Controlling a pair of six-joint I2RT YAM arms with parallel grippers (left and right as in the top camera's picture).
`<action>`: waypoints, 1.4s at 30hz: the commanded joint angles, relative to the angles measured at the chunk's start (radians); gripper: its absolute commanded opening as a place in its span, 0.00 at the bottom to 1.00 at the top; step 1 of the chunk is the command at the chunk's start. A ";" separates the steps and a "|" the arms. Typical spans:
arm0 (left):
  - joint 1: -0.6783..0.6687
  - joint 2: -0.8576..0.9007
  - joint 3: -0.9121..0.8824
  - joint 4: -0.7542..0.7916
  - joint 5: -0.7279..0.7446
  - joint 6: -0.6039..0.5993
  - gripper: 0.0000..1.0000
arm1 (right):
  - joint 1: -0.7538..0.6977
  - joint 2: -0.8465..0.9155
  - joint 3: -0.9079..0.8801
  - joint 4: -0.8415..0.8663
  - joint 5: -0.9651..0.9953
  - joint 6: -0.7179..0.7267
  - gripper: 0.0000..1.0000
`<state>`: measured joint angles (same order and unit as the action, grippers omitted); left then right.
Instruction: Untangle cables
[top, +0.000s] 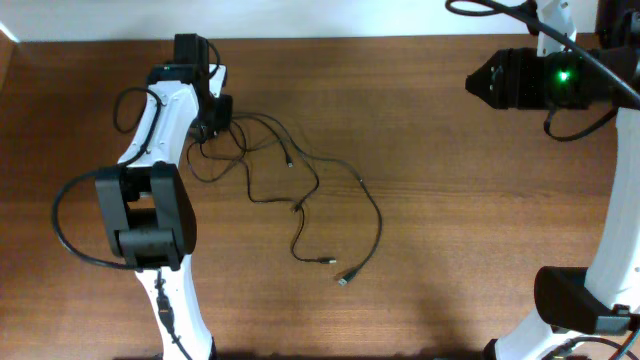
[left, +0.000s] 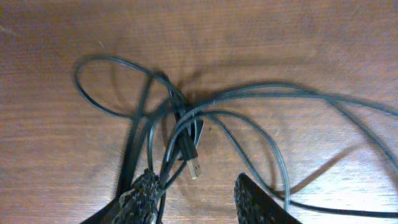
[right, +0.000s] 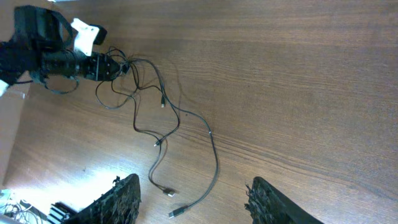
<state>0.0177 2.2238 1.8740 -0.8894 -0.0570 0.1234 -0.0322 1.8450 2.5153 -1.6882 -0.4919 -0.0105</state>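
Several thin dark cables (top: 300, 205) lie on the wooden table, knotted at the far left (top: 228, 135), with loose strands trailing right and forward to two plug ends (top: 343, 280). My left gripper (top: 213, 122) is down at the knot. In the left wrist view its fingers (left: 199, 199) are open; looped strands (left: 186, 115) and a silvery USB plug (left: 194, 167) lie just ahead, and some strands run along the left finger. My right gripper (right: 193, 199) is open and empty, high above the table at the far right (top: 478, 80); its view shows the whole cable run (right: 216, 163).
The left arm's white body and its thick black cable (top: 60, 215) take up the left side of the table. The right arm's base (top: 575, 300) stands at the front right. The table's far edge meets a white wall (top: 330, 18).
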 joint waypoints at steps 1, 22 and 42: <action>-0.021 -0.073 0.134 -0.036 0.011 -0.021 0.48 | -0.006 0.008 0.001 0.002 -0.009 -0.013 0.57; -0.026 0.048 0.561 -0.343 0.441 -0.122 0.00 | -0.004 0.009 -0.051 0.006 -0.012 -0.039 0.63; -0.233 0.046 0.826 -0.386 1.198 -0.134 0.00 | 0.286 0.016 -0.069 0.297 0.033 -0.085 0.63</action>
<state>-0.1928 2.2776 2.6904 -1.2686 1.1015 -0.0376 0.2371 1.8538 2.4489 -1.3979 -0.4789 -0.0059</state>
